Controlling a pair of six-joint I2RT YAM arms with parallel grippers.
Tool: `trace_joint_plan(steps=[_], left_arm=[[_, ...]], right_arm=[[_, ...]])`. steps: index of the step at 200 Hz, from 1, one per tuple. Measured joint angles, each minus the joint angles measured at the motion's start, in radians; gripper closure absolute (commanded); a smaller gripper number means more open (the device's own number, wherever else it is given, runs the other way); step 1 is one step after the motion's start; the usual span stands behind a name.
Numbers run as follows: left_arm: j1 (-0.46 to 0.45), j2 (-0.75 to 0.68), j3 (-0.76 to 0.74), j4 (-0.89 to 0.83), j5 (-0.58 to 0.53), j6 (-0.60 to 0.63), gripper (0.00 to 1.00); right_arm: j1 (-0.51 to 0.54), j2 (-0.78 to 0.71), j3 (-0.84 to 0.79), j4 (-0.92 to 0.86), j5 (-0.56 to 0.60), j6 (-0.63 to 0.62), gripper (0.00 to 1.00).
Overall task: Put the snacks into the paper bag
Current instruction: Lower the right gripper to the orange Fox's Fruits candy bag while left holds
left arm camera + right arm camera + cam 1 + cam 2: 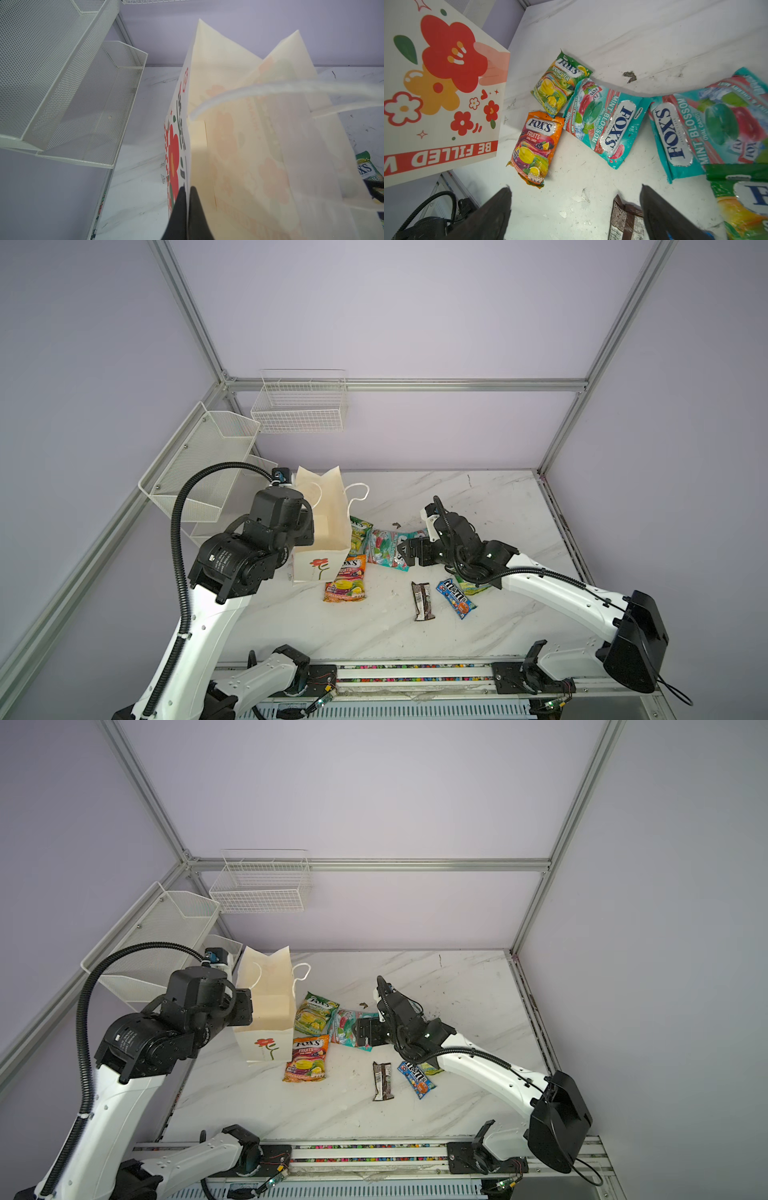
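Observation:
The cream paper bag (322, 526) (268, 1011) stands open and upright at the table's left. My left gripper (188, 189) is shut on its near wall (239, 145). To the bag's right lie a green FOX'S pouch (359, 537), an orange one (347, 578) (536, 145) and a teal one (604, 122). My right gripper (575, 187) (405, 553) hangs open over a second teal pouch (708, 128), holding nothing. The dark brown bar (423, 600) (627, 220), the blue M&M's packet (456, 597) and another green pouch (741, 203) lie nearer the front.
White mesh shelves (199, 472) (72, 93) hang on the left wall close behind the bag. A wire basket (299, 406) hangs on the back wall. A small dark scrap (395, 525) lies on the marble table (478, 506).

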Motion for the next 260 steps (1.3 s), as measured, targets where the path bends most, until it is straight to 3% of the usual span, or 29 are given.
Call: trace_joint_plan(steps=[46, 81, 171, 201, 260], left_arm=[[0.038, -0.028, -0.048, -0.001, 0.066, 0.014, 1.00], [0.041, -0.047, -0.079, -0.007, 0.088, 0.021, 1.00], [0.045, -0.100, -0.079, -0.070, 0.082, 0.032, 1.00], [0.046, -0.107, -0.095, -0.072, 0.083, 0.032, 1.00], [0.046, -0.106, -0.152, -0.077, 0.084, 0.032, 1.00]], right_arm=[[0.008, 0.176, -0.005, 0.146, -0.148, 0.034, 0.09], [0.054, 0.328, 0.041, 0.155, -0.152, 0.041, 0.15], [0.147, 0.559, 0.179, 0.228, -0.174, 0.077, 0.26], [0.156, 0.607, 0.191, 0.243, -0.179, 0.088, 0.33], [0.163, 0.654, 0.218, 0.277, -0.189, 0.106, 0.36]])
